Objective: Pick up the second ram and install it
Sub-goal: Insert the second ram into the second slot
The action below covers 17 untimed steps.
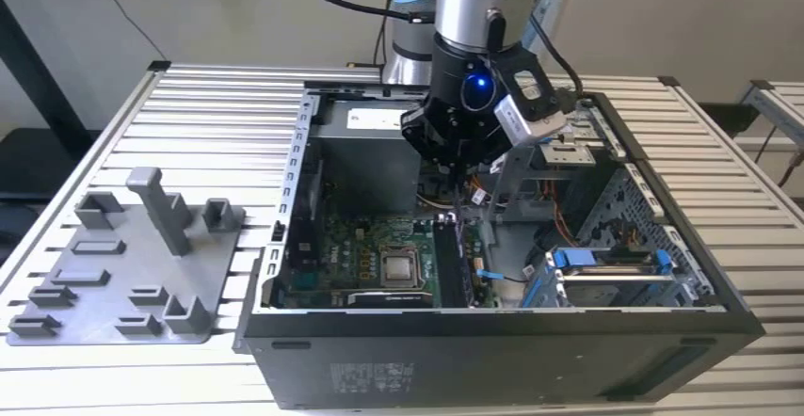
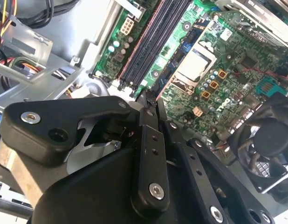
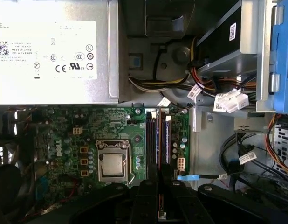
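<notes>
Slatted metal bench (image 1: 226,105) carries an open computer case (image 1: 503,341), side panel off so the arm can come in from above. Gripper (image 1: 455,164) sits inside the case, above the motherboard (image 1: 377,247), fingers drawn together. In the second wrist view a thin dark strip pokes out between the fingertips (image 2: 148,100) (probably the second ram (image 2: 150,97), seen edge-on), so I judge the claw clamped on it. It hangs lengthwise in line with the long black memory slots (image 3: 155,140) just beneath, likely lined up for seating; I cannot tell whether it touches a slot yet. Beside the slots, away from the claw's cable side, is the processor socket (image 3: 111,163). Obstacles: loose wiring bundle (image 3: 172,81) and metal drive cage (image 1: 603,265) close to the slots, power supply box (image 3: 55,51) beyond the slot ends. Grey plastic tray (image 1: 126,265) rests on the bench, well apart from the claw, outside the case.
</notes>
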{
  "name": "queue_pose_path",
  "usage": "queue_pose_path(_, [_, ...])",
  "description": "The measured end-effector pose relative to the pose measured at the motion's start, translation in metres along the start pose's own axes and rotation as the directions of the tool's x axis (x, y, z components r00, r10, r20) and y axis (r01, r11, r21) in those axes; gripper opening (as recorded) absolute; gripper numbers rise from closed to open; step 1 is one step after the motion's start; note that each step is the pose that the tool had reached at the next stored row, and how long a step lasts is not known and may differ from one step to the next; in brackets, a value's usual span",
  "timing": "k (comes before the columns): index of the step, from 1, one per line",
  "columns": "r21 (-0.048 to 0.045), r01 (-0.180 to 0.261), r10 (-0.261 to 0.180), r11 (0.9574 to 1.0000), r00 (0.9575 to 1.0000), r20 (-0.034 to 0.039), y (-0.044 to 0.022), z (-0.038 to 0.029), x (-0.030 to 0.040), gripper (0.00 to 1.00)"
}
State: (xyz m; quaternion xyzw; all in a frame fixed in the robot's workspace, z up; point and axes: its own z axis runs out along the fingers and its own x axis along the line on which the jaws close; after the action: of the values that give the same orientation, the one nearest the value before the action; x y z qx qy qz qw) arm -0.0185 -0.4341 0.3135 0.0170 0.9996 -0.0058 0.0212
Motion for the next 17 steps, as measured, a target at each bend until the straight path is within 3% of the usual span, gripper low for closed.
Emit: queue_pose_path(17, [-0.0001, 0.001, -0.001, 1.0, 1.0, -0.0011, -0.0026, 0.0286, 0.0063, 0.14])
